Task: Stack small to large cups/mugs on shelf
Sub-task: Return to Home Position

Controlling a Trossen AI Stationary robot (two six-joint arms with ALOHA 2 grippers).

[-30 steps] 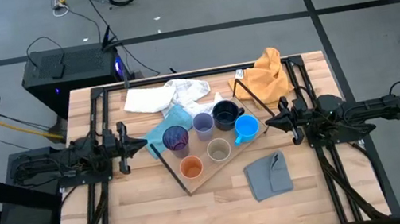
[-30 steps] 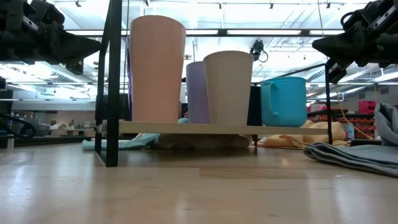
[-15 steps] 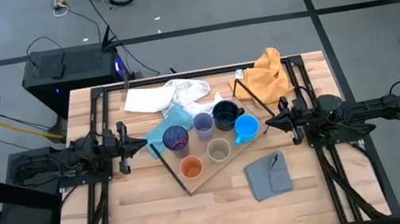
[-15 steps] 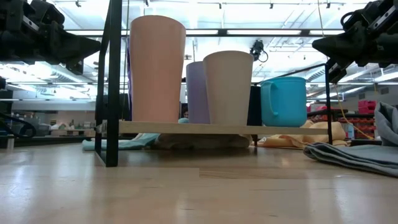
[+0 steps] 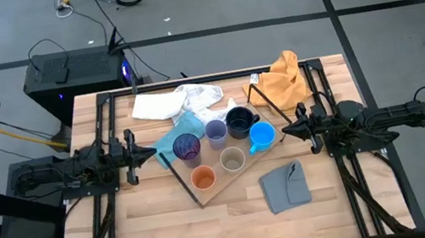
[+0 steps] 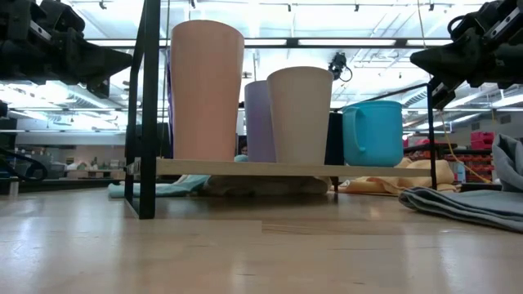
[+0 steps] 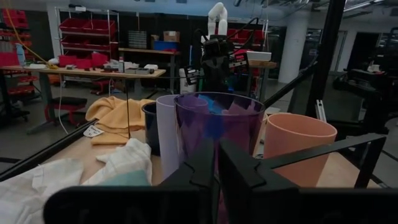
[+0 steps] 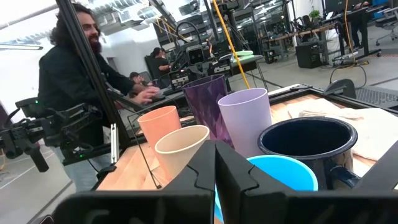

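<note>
Dark purple tumbler [image 5: 186, 147], lavender cup [image 5: 215, 130], black mug [image 5: 239, 121], bright blue mug [image 5: 261, 135], beige cup [image 5: 233, 160] and orange cup [image 5: 203, 177] all stand on the flat light-wood shelf [image 5: 217, 184], so I judge stacking done; my left pincer [image 5: 150, 154] and right pincer [image 5: 287, 133] hang closed, empty, flanking that shelf.

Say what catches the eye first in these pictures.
Six cups crowd the shelf at the middle of the table, with the orange cup foremost in the low view. The left claw and right claw flank it, both shut and empty. A person stands beyond the table in the right wrist view.
</note>
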